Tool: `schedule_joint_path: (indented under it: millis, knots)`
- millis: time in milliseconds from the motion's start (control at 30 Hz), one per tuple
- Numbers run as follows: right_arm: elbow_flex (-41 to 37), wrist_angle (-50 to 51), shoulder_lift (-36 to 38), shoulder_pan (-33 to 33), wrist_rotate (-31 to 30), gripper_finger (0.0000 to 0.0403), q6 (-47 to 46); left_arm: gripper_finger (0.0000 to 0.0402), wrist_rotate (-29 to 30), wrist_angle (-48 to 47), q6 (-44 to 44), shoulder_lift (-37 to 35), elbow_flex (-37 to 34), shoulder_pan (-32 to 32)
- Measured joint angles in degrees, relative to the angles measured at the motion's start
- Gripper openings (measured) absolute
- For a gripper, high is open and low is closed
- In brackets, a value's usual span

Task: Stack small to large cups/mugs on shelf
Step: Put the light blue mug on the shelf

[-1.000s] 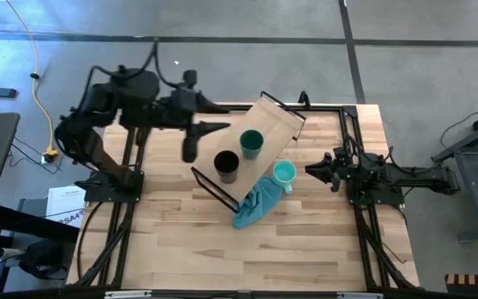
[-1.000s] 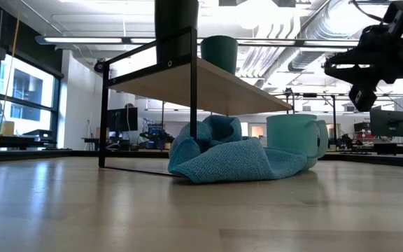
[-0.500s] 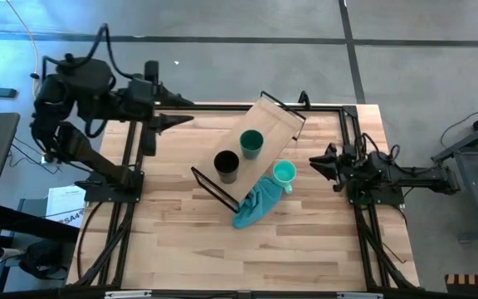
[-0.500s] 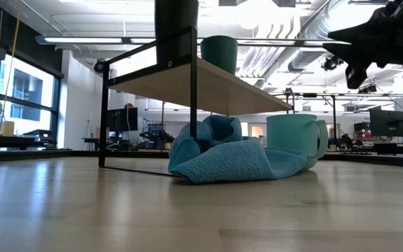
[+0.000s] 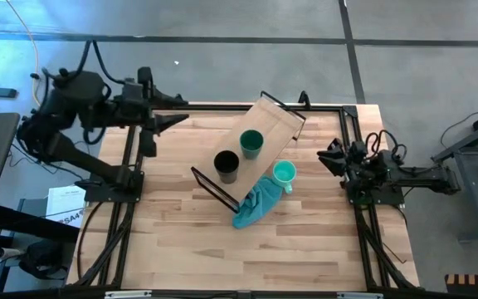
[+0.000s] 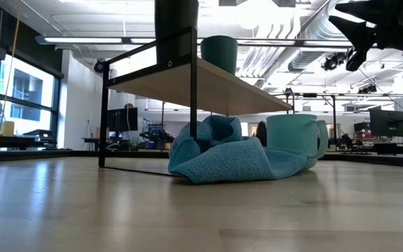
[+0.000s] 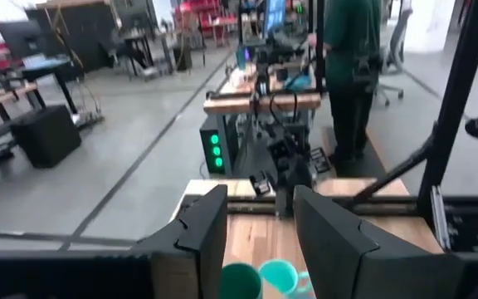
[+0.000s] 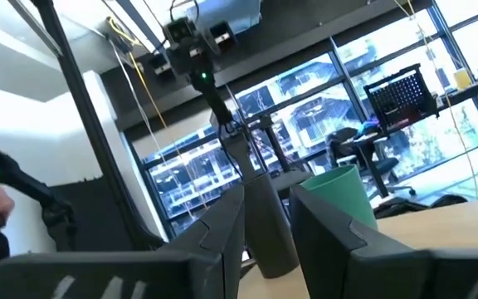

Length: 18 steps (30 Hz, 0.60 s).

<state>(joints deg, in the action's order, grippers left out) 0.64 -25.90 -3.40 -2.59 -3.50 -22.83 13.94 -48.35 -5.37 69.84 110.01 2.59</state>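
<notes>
The shelf point(image 5: 268, 133) stands slantwise at the table's middle. The black cup point(image 5: 226, 166) and the dark green cup point(image 5: 251, 143) stand upright on its board, side by side; both also show in the low view, the black cup point(image 6: 176, 21) and the green cup point(image 6: 219, 52). The mint mug point(image 5: 284, 173) stands on the tabletop beside the shelf, with the teal cloth point(image 5: 254, 203) lying against it. My left gripper point(image 5: 168, 116) is open and empty, high over the table's far left corner. My right gripper point(image 5: 326, 158) is open and empty, raised to the right of the mug.
The shelf's black frame legs point(image 6: 192, 98) stand on the tabletop. The cloth point(image 6: 222, 157) lies bunched under the shelf's edge and against the mug point(image 6: 296, 140). A person point(image 7: 351, 50) stands in the room beyond the table. Bare wood point(image 5: 222, 249) lies toward the near edge.
My left gripper has drawn back from the shelf toward the table's far left corner and still points about level. My right gripper has risen and drawn back a little toward the table's right edge. The cups, mug and cloth have stayed put.
</notes>
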Motion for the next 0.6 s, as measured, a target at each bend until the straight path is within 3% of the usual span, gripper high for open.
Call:
schedule_joint_path:
  millis: [333,467,600]
  knots:
    - [0.02,-0.08,0.0,0.0,0.01,0.0089,-1.19,0.0129,0.21,29.14,1.01,-9.73,-29.49,0.0]
    - [0.02,-0.08,0.0,0.0,0.01,0.0089,-0.66,0.0129,0.19,37.72,2.53,-10.56,-37.0,-0.04]
    - [0.02,-0.08,0.0,-0.01,0.01,0.0089,-0.49,0.0129,0.54,39.5,3.99,-10.56,-40.38,-0.02]
